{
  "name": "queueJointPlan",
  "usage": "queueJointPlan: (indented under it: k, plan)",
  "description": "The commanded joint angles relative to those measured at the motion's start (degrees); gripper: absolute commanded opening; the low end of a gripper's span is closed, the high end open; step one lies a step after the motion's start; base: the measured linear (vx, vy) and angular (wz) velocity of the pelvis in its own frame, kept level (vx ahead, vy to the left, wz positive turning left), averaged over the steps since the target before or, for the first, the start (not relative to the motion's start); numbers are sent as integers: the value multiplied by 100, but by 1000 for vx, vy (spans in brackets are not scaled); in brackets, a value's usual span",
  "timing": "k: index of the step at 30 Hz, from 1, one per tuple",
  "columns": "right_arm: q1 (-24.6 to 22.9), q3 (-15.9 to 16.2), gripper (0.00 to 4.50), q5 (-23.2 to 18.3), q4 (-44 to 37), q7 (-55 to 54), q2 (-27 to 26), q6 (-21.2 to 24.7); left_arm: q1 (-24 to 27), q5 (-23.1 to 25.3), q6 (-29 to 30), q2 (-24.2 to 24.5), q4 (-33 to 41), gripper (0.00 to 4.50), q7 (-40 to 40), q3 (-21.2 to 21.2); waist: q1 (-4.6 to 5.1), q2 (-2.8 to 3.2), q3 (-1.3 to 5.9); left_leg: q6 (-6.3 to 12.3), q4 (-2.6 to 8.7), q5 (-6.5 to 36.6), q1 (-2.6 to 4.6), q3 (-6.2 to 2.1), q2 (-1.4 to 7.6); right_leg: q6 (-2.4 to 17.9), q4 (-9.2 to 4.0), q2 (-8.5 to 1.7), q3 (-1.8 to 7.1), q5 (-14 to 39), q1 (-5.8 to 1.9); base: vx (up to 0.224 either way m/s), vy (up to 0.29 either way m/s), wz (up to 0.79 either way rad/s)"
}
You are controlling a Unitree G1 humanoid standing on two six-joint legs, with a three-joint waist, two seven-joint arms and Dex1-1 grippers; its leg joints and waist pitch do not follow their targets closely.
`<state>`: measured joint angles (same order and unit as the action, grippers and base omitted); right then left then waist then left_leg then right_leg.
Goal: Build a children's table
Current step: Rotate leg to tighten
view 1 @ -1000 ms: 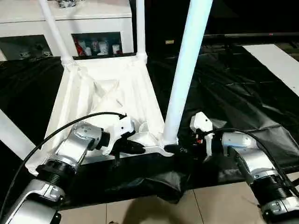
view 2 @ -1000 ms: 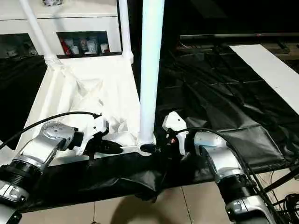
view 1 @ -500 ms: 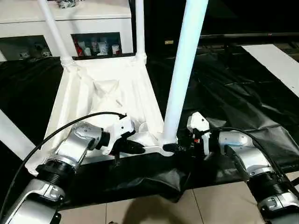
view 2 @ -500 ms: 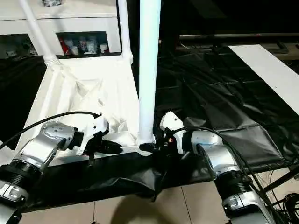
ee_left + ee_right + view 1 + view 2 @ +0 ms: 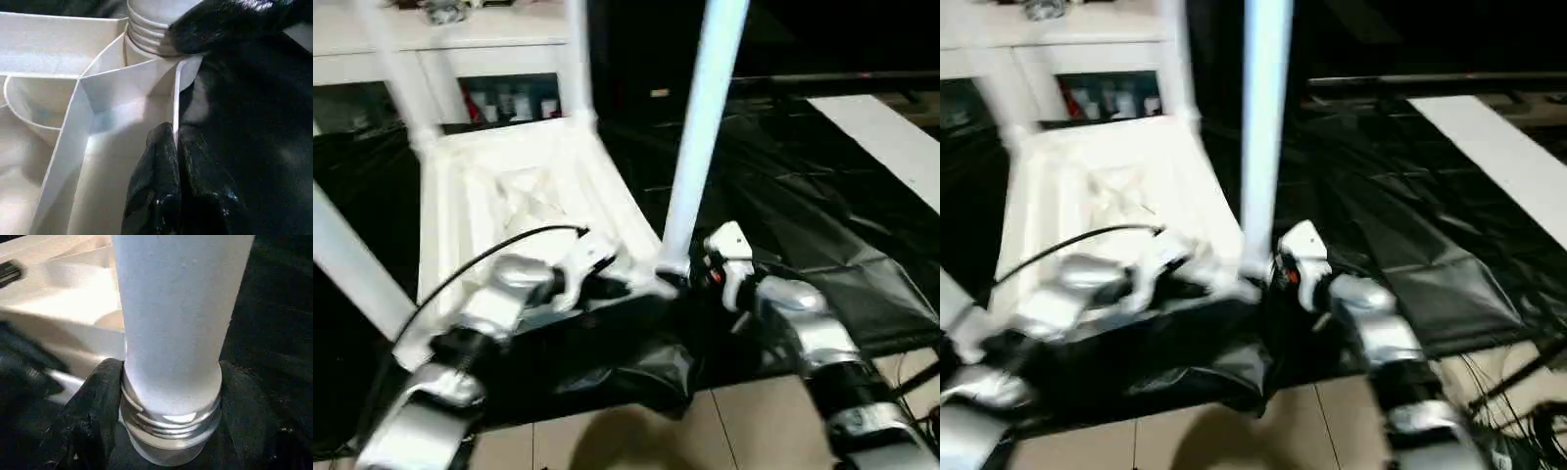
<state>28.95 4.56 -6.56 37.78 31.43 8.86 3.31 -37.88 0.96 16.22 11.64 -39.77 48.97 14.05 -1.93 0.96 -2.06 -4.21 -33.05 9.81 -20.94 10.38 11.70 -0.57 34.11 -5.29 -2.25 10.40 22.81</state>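
The children's table lies upside down: its white tabletop [image 5: 509,196] shows the ribbed underside, with legs standing in the corner sockets. The near right leg [image 5: 700,127] rises from the front corner. My right gripper [image 5: 677,279] is shut around that leg's ringed base [image 5: 168,426], one black finger [image 5: 93,401] on each side of it. My left gripper [image 5: 631,287] is shut on the tabletop's thin front rim [image 5: 175,98] just beside that socket, pinching the wall between its fingertips [image 5: 159,161]. The two grippers are close together at the same corner.
A white cabinet [image 5: 489,59] with glass doors stands behind the tabletop. A crumpled black sheet [image 5: 803,206] covers the ground around it, and a white board [image 5: 891,137] lies at the far right. Tiled floor [image 5: 724,431] shows in front.
My right gripper has closed in on the base of the near right leg. The left gripper keeps its hold on the rim. The table has shifted and blurred with both arms.
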Motion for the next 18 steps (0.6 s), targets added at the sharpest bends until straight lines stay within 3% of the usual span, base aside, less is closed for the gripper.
queueJointPlan:
  k: [1, 5, 9, 10, 13, 15, 16, 18]
  plan:
    - [94, -17, 265, 123, 412, -789, -298, 153, -102, 69, 197, -281, -542, 0, -918, -156, 22, -48, 279, -36, 411, 1920, 53, -17, 42, 958, -509, -185, 125, 2254, -156, 0, 0, 0]
    - [508, -228, 264, 239, 1046, -1812, -695, 113, -493, 95, 105, -627, -1158, 0, -1678, -375, 28, -45, 284, -31, 409, 1875, 34, -15, 28, 938, -518, -179, 121, 2150, -152, 0, 0, 0]
    - [567, -208, 264, 153, 912, -1391, -808, -210, -555, 140, 79, -623, -1260, 0, -1566, -332, -3, -8, 313, 63, 403, 1702, 19, -16, 40, 1048, -470, -181, 121, 1556, -200, 0, 0, 0]
    - [522, -222, 264, 59, 766, -1127, -780, -271, -507, 177, 94, -562, -1178, 0, -1393, -252, -13, -25, 324, 136, 392, 1569, 5, -7, 39, 1102, -451, -182, 118, 1308, -223, 0, 0, 0]
    - [450, -240, 334, -45, 558, -804, -701, -367, -437, 222, 92, -470, -1087, 0, -1150, -142, -31, -26, 339, 304, 362, 1316, 6, 12, 46, 1256, -411, -182, 118, 890, -242, 0, 0, 0]
    - [388, -237, 336, -77, 381, -639, -590, -374, -382, 206, 47, -395, -1022, 0, -916, -79, -28, -35, 340, 377, 357, 1280, -16, 11, 40, 1292, -399, -187, 111, 827, -272, 0, 0, 0]
    - [339, -225, 368, -105, 247, -513, -504, -330, -329, 211, 29, -328, -941, 0, -747, -19, -8, -49, 326, 391, 378, 1259, -46, -1, 41, 1245, -411, -187, 99, 953, -290, 0, 0, 0]
    - [231, -169, 368, -252, -50, -49, -299, -168, -258, 213, -8, -198, -872, 0, -466, 50, -9, -33, 309, 343, 398, 1439, -18, -5, 58, 1146, -455, -190, 90, 1348, -275, 0, 0, 0]
